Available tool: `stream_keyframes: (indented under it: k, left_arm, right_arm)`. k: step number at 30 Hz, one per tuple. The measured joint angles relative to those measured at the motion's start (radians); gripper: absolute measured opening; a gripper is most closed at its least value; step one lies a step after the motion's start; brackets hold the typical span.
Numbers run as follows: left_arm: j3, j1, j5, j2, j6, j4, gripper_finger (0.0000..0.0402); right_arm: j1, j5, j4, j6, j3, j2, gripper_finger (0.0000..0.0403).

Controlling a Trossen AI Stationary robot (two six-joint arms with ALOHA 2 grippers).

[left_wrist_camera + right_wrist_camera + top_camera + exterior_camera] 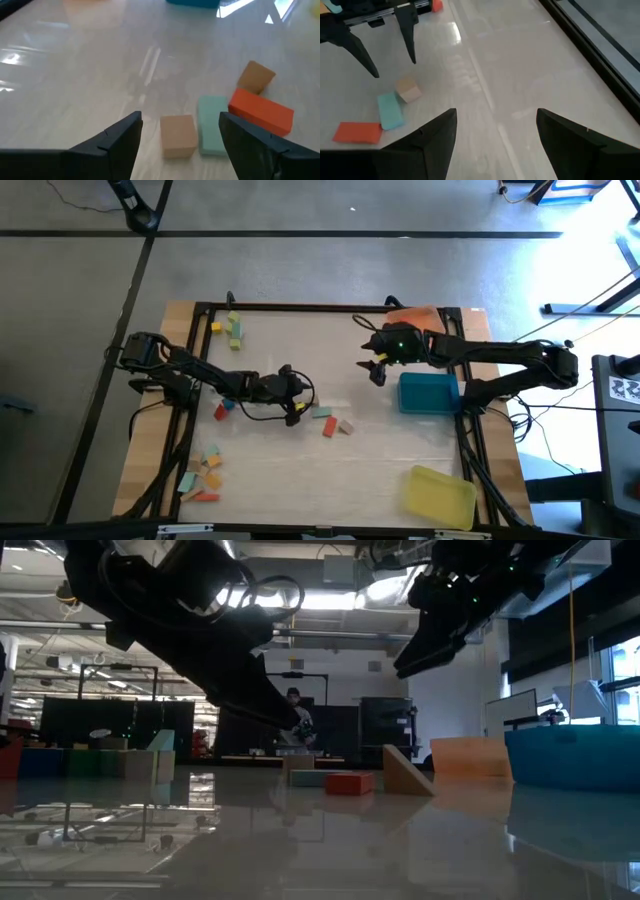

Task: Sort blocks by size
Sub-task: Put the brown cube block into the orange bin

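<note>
My left gripper (pixel 298 408) is open, low over the middle of the table. Its fingers are still above and short of a tan cube (pixel 177 136). Beside the cube lie a teal bar (pixel 212 131), a red bar (pixel 260 111) and a tilted tan block (pixel 256 76), all resting on the table. The right wrist view shows the left gripper (pixel 394 68), the cube (pixel 407 91) and the teal bar (pixel 390 111). My right gripper (pixel 375 368) is open and empty, raised above the table to the right of the middle.
Several blocks lie at the far left (pixel 232 328), several more at the near left (pixel 203 475), and a red one (pixel 221 410) behind the left gripper. An orange tray (pixel 415 315), a blue tray (pixel 428 392) and a yellow tray (pixel 440 495) stand along the right side.
</note>
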Motion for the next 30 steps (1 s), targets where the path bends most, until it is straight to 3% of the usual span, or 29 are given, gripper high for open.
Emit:
stream_keyframes:
  k: [7,19,30]
  left_arm:
    - [0.000,0.004,0.000,0.009,0.014,-0.004,0.0253]
    - [-0.002,0.031,0.001,0.164,0.025,0.112,0.0253]
    - [0.000,0.032,0.021,0.175,0.107,0.165,0.0253]
  right_arm:
    - [-0.001,0.000,0.023,0.000,0.000,0.000,0.0271]
    - [-0.001,0.000,0.023,0.000,0.000,0.000,0.0271]
    - [-0.001,0.000,0.023,0.000,0.000,0.000,0.0271]
